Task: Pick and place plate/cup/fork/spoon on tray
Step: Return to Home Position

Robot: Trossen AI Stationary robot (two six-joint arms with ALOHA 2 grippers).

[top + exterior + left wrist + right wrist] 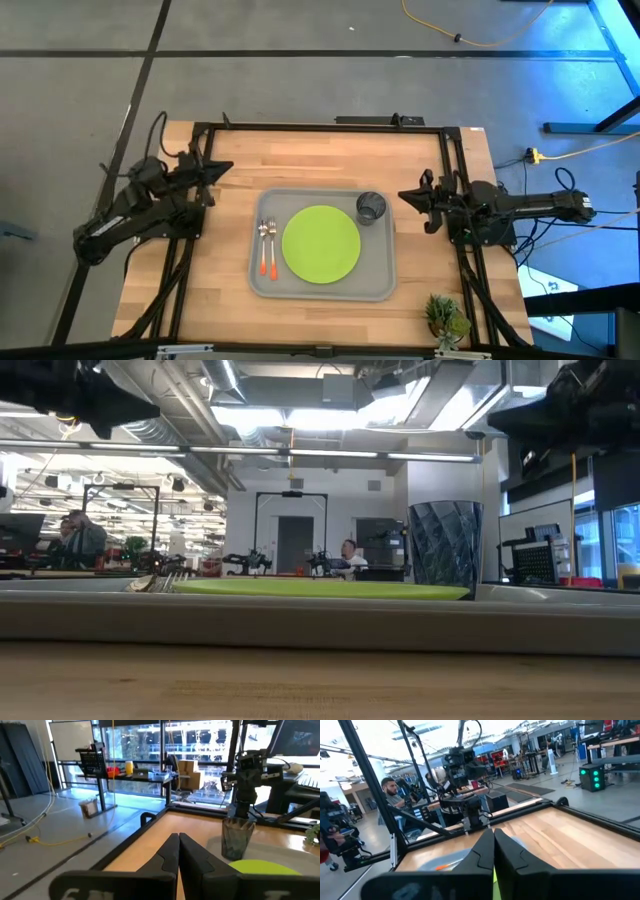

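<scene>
The light grey tray [385, 285] lies in the middle of the wooden table. The lime-green plate [321, 243] lies flat on it. The dark grey cup [371, 207] stands upright on the tray's far right corner, also in the low view [445, 547]. The fork [263, 247] and the spoon [272, 247] lie side by side on the tray's left part, orange-red handles toward the near edge. My left gripper [228, 166] is shut and empty above the table's left side. My right gripper [402, 195] is shut and empty just right of the cup.
A small green plant [446, 318] stands at the table's near right corner. A black frame [320, 126] runs around the table's edges. People sit in the room behind the table [82, 538]. Bare wood lies on both sides of the tray.
</scene>
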